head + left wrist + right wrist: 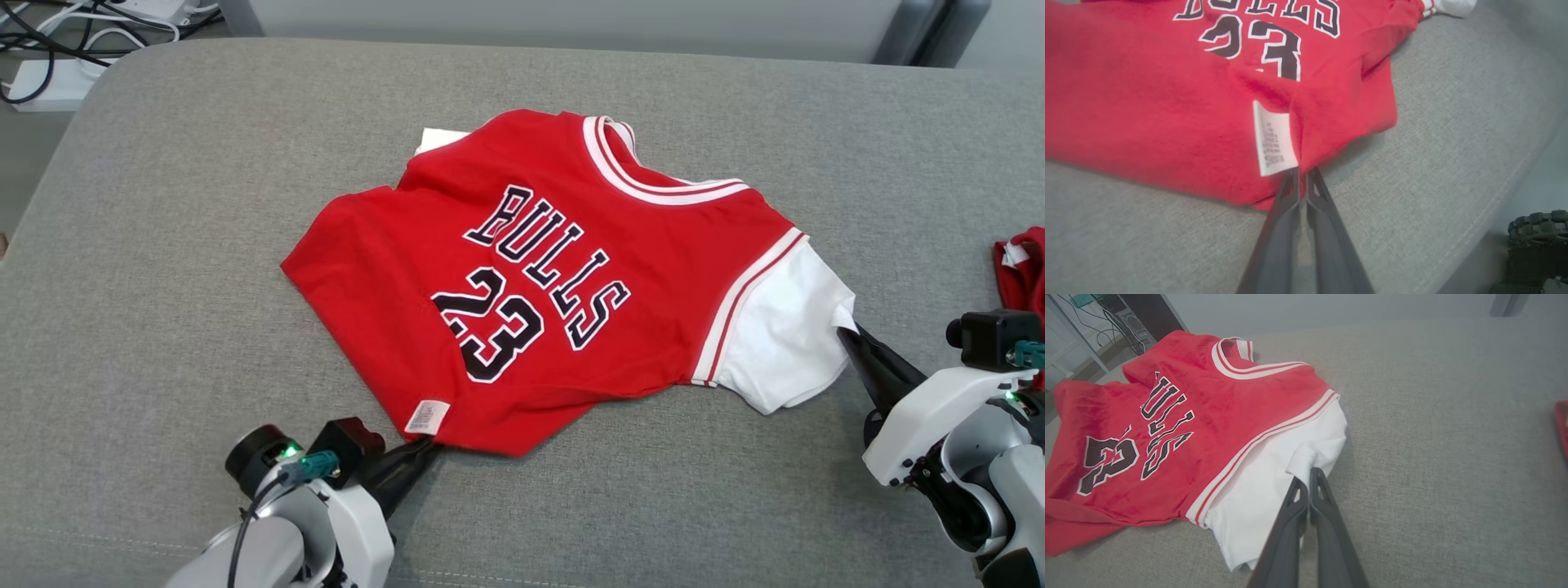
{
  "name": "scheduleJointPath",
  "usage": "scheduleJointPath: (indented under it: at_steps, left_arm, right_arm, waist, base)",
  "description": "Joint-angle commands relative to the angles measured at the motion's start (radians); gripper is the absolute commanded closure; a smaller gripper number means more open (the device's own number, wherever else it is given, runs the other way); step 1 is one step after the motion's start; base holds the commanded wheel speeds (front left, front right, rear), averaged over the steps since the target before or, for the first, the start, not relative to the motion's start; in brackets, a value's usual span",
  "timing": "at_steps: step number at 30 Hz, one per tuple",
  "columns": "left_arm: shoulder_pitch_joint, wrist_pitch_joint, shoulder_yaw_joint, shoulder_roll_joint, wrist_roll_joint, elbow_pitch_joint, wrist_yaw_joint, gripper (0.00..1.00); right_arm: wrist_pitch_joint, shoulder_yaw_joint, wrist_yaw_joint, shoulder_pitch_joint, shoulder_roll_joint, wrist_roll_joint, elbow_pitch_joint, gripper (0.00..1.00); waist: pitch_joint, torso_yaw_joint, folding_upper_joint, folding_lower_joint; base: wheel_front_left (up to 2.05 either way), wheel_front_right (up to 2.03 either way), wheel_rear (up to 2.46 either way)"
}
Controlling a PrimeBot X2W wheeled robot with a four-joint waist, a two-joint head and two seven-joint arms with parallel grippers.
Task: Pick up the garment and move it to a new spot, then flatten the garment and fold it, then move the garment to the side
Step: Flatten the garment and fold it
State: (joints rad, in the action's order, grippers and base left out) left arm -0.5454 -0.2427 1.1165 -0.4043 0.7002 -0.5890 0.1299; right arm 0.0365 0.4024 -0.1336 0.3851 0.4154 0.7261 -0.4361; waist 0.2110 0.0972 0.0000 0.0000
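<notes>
Here, a red garment (563, 269) lies spread across the middle of a grey padded surface (163, 245). Its black-and-white "BULLS" lettering and number 23 run diagonally in the head view. The striped white collar (645, 175) points toward the far side, and the hem lies toward the robot's left.

The left gripper (424, 447) reaches in from the lower left, its dark fingers pressed together on the near corner of the hem, just beside a white care label (427, 417). In the left wrist view, the left gripper (1301, 173) has its tips buried in a fold of red cloth, and the label (1271, 139) touches the left finger. A dark object (1535, 245) at that view's lower right corner is too blurred to name.

The right gripper (845, 333) comes in from the lower right, pinching the outer edge of the white sleeve (784, 343) that sticks out below the red-and-white armhole trim. Seen from the right wrist, the right gripper (1306, 477) is closed with no gap on a turned-over bit of the sleeve (1274, 486), which lies rumpled on the surface.

A second red item (1020, 269) lies at the surface's right edge, well apart from the garment. Cables and a white power strip (49, 82) sit on the floor beyond the far left corner.
</notes>
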Motion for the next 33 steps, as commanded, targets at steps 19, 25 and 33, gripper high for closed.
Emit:
scheduleJointPath:
  at_steps: [19,25,33]
  left_arm:
    - [-0.517,0.141,-0.116,-0.318,-0.125,0.151,-0.011,1.0]
    - [-0.552,0.124,-0.077,-0.294,-0.115,0.12,-0.002,1.0]
    - [-0.676,0.162,0.056,-0.307,-0.081,0.091,0.0,1.0]
  right_arm:
    - [-0.046,0.043,0.003,0.216,-0.092,-0.06,0.051,1.0]
    - [-0.074,0.102,0.003,0.257,-0.083,-0.048,0.049,1.0]
    - [-0.079,0.106,0.003,0.474,-0.078,-0.05,-0.014,1.0]
  waist:
    - [0.004,0.007,0.0,0.0]
    - [0.017,-0.01,0.0,0.0]
    - [0.057,-0.034,0.0,0.0]
  base:
    - [0.0,0.0,0.0]
    - [0.0,0.0,0.0]
    - [0.0,0.0,0.0]
